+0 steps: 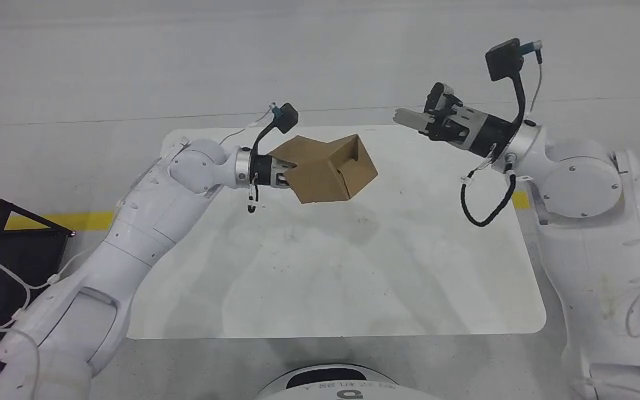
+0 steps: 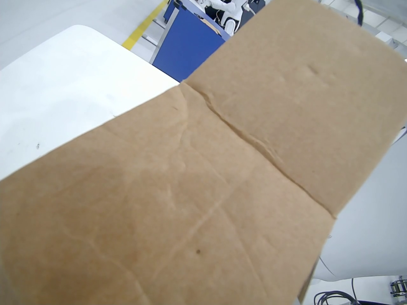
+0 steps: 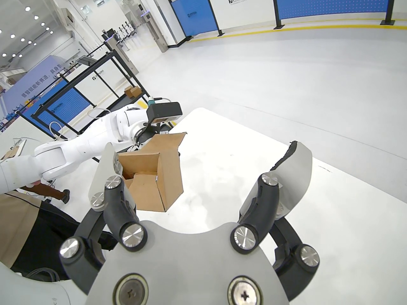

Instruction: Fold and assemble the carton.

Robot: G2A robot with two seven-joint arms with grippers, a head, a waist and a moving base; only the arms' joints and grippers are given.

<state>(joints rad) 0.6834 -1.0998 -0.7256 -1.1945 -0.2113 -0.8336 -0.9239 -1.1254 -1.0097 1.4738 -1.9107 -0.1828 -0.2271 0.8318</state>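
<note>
While the left gripper (image 1: 268, 172) is clamped onto one end of the brown carton (image 1: 327, 168), the box hangs clear of the white table (image 1: 350, 280), a little above and left of the middle of the top view. Its arm comes in from the lower left of that frame, and the gripper meets the cardboard at the carton's left edge. The carton is partly set up. Its walls stand in a box shape, it is tilted rather than square to the table edge, and its right end points toward the upper middle of the frame. From the left wrist view, the carton (image 2: 203, 176) shows as a broad flat panel joined by a creased fold to a second panel, with the table (image 2: 63, 80) behind it. At the upper right of the top view, the right gripper (image 1: 408, 115) sits above the table's far right corner. It points left at the carton but is well apart from it, its fingers spread and holding nothing. The right wrist view has the right gripper (image 3: 202, 157) with both fingers wide apart. Beyond them is the carton (image 3: 159, 172), its open end facing this camera and its inner flaps folded partway inside, with the left gripper (image 3: 144, 134) at its far side above the table (image 3: 254, 166). A yellow line (image 1: 95, 217) runs on the floor at the left edge of the top view.
</note>
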